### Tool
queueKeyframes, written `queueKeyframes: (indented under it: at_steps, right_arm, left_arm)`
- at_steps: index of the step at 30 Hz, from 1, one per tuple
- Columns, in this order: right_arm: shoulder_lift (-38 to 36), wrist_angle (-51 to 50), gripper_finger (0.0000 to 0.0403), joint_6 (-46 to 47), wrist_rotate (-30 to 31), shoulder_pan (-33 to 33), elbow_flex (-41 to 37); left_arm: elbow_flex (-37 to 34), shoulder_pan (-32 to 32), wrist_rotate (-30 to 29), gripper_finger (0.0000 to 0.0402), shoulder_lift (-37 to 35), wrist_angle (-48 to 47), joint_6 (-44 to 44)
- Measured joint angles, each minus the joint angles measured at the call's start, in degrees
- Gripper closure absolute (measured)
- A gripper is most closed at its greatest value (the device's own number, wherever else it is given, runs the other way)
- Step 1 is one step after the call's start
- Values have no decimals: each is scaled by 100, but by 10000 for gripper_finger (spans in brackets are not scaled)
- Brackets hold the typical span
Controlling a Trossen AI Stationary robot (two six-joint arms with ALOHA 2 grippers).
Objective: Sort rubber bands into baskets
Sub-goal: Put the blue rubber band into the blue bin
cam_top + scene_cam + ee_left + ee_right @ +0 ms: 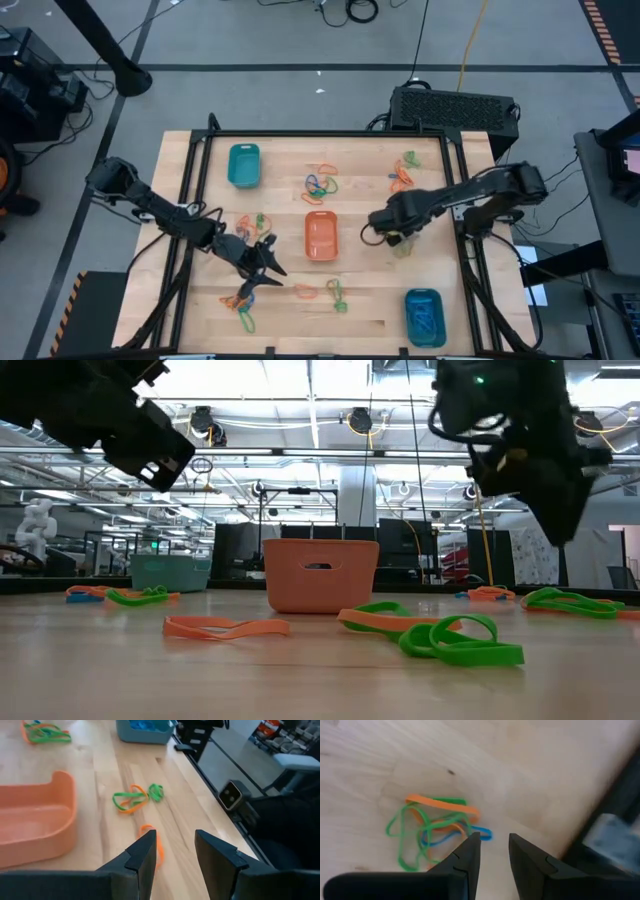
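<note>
My left gripper (172, 852) hangs over the near left part of the table (370, 305), its fingers spread with nothing between them, and the thing that matters for it is the orange rubber band (156, 845) lying flat on the wood just ahead of and partly under the left finger. That band runs lengthwise away from me, roughly in line with the fingers, so I judge I would have to shift slightly toward it and come down with one finger on each side of the strand. A little farther on lies a green and orange tangle (135, 800), and the orange basket (35, 820) sits to its side in the middle of the table, close enough that the carry would be short. My right gripper (494, 851) hovers on the right side of the table, fingers parted with nothing between them, and a knot of green, orange and blue bands (432, 830) lies just ahead of its tips. A teal basket with blue bands (424, 316) stands at the near right corner, the other teal basket (243, 165) at the far left. For the lone orange band the left arm is plainly the nearer.
</note>
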Motion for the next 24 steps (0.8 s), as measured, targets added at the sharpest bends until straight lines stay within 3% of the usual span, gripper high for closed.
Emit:
queueKeyframes:
  at_steps: [8,21,24]
  right_arm:
    - [-982,1078,310,519,-382,-243,-1409]
    - [-871,2194,310,930,-373,74,-2142]
    - [-871,2356,319,1049,-620,110,-2219]
  left_arm:
    - [0,-138,-157,259,-1,-13,-101]
    - [0,-138,-315,259,-1,-10,-112]
    - [0,-138,-315,259,0,-10,-112]
